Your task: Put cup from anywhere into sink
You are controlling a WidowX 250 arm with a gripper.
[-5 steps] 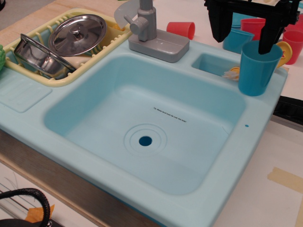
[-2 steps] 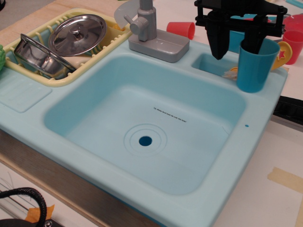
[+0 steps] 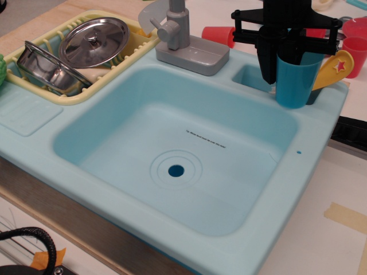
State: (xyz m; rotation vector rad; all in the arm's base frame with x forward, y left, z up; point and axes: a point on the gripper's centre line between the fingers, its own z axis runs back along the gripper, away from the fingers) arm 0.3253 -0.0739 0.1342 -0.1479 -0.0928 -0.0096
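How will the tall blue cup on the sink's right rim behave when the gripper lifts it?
The cup looks like rigid, smooth plastic, so it is probably light and may slip. It is tall and tapers to a narrow base, so a sideways nudge could tip it. The gripper straddles its wall, which suggests a thin-edge hold.

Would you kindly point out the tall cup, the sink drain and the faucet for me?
cup (image 3: 295, 83), only camera view, front of its teal wall below the gripper
drain (image 3: 176, 170), same view, dark hole in the sink floor
faucet (image 3: 179, 28), same view, grey upright column
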